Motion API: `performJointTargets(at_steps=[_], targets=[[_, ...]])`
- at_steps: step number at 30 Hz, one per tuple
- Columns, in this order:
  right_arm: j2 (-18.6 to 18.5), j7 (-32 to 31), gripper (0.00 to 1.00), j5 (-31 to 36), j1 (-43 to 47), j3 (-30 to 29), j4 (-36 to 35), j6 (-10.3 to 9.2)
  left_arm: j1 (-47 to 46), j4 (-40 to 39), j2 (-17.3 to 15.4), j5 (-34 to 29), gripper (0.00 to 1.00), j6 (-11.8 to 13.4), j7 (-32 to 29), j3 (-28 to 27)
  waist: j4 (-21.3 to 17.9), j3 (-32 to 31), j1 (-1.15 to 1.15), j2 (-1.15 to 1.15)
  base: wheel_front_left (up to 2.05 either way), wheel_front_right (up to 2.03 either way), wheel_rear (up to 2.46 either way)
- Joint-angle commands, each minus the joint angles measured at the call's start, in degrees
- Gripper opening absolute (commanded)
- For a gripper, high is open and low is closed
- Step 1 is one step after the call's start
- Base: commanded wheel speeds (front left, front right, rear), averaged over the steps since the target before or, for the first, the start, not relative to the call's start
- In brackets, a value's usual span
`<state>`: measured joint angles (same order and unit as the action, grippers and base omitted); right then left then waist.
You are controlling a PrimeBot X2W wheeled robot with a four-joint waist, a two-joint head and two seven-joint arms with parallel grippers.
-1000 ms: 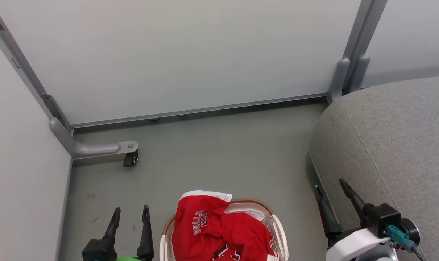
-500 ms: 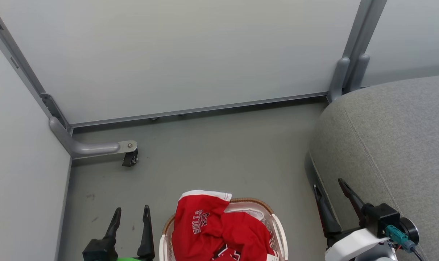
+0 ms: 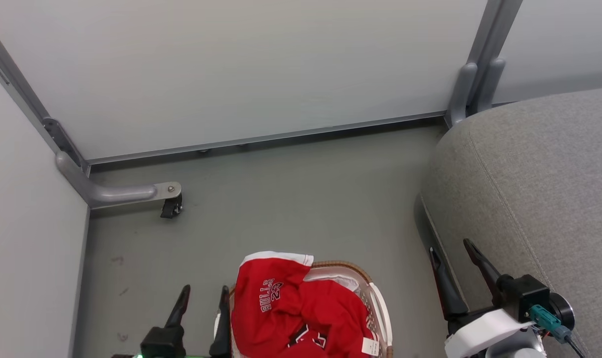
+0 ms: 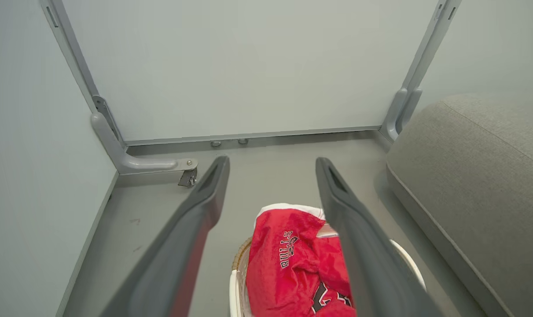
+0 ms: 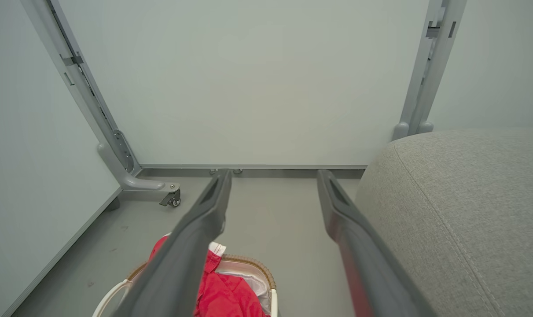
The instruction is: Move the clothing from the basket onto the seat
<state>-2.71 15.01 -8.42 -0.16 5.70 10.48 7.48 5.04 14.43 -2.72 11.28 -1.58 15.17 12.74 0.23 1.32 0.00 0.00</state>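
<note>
Red clothing printed "BULLS 23" is heaped in the small white basket with a brown woven rim, at the bottom centre of the head view. One white-trimmed edge hangs over the far rim. My left gripper is open, its right finger close beside the basket's left rim. In the left wrist view the gripper frames the clothing from above. My right gripper is open and empty beside the grey seat. The right wrist view shows the gripper, basket and seat.
Pale partition panels close off the back and left. A grey metal foot with a black caster juts onto the grey floor at the left. A grey post stands at the back right, next to the seat.
My left gripper has moved right, up to the basket's left rim. The head camera has shifted a little, so the whole scene sits slightly higher and more to the left. The right gripper holds its place.
</note>
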Motion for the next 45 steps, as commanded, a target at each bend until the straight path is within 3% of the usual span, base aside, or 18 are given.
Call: performJointTargets(at_steps=[1,13,25,30,37,45], targets=[[-0.32,0.26,1.00,0.12,-1.11,-0.09,-0.39,0.01,-1.91,0.39,-0.29,-1.13,1.00,-0.62,-0.02,0.97,-0.76,2.44,0.00,0.00,0.00,0.00,0.00],[-0.28,0.26,1.00,1.09,-7.34,-0.78,-1.85,0.01,-13.55,10.06,-0.31,-6.04,1.00,-3.05,-0.03,10.78,-3.79,16.17,0.00,0.00,0.00,0.00,0.00],[-0.26,0.26,1.00,-0.05,-13.81,-0.89,-3.36,0.01,-29.91,31.85,-0.33,-2.59,1.00,-5.13,-0.03,24.60,-7.85,30.33,0.00,0.00,0.00,0.00,0.00],[-0.26,0.26,1.00,-0.75,-15.61,-0.49,-4.16,0.01,-34.81,36.90,-0.33,0.41,1.00,-5.36,-0.60,30.67,-9.18,34.42,0.00,0.00,0.00,0.00,0.00],[-0.25,0.26,1.00,-2.00,-18.31,-0.36,-5.43,0.01,-39.87,39.90,-0.34,3.61,1.00,-4.38,-1.29,38.10,-11.19,39.91,0.00,0.00,0.00,0.00,0.00],[-0.25,0.26,1.00,-3.14,-21.71,-0.86,-7.64,0.01,-44.98,43.21,-0.37,7.24,1.00,-2.05,-2.85,42.49,-12.47,46.26,0.00,0.00,0.00,0.00,0.00]])
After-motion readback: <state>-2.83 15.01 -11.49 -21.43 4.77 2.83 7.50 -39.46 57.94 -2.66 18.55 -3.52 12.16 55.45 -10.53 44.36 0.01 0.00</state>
